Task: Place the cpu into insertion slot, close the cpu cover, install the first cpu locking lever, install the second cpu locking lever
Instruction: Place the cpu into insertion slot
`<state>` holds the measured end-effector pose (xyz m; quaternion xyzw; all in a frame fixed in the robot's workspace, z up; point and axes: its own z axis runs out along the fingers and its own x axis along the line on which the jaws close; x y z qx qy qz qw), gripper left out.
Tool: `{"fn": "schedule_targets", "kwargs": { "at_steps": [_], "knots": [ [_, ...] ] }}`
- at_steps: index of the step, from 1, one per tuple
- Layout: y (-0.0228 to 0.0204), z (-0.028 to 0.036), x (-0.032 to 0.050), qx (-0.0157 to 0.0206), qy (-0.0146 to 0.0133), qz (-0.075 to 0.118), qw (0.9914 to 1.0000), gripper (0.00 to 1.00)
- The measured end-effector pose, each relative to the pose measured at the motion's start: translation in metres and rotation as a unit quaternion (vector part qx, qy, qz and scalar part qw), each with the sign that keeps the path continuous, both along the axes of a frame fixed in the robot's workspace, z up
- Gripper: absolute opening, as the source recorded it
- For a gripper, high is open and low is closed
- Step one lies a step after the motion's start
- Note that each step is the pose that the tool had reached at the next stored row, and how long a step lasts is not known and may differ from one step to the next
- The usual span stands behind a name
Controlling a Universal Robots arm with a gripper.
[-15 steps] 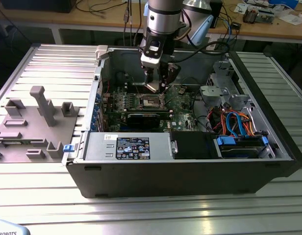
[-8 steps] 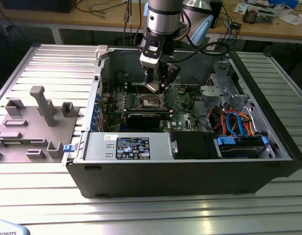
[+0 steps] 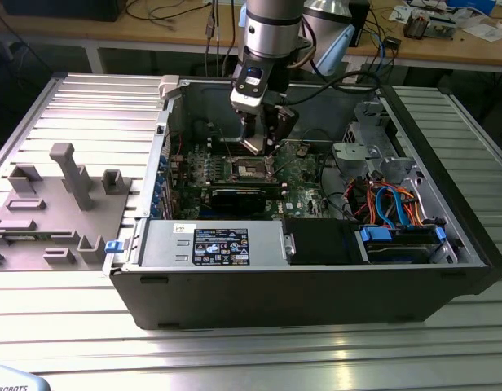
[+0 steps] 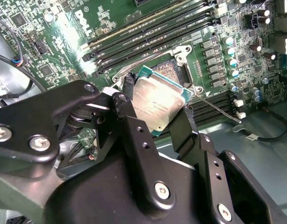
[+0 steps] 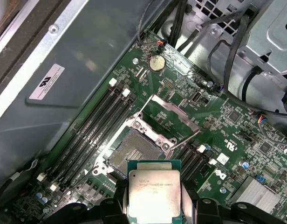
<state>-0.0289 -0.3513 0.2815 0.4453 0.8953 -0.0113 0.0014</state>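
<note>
My gripper hangs inside the open computer case, just above the motherboard's insertion slot. It is shut on the cpu, a small square chip with a silvery top, gripped by two opposite edges between the black fingers. In the first wrist view the cpu hovers beside the bare insertion slot, apart from it. The cpu cover, a thin metal frame, stands swung open on the slot's far side. A thin locking lever sticks out past the socket.
Memory slots run alongside the socket. A black card, a power supply and a drive cage with blue and orange cables crowd the case. A grey fixture block sits on the ribbed table at the exterior view's left.
</note>
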Motion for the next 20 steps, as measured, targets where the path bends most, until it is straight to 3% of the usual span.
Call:
{"fn": "schedule_targets", "kwargs": {
  "at_steps": [20],
  "knots": [
    [0.0,-0.0013,0.0,-0.0008,0.0,-0.038,0.99928,0.55]
  ]
}}
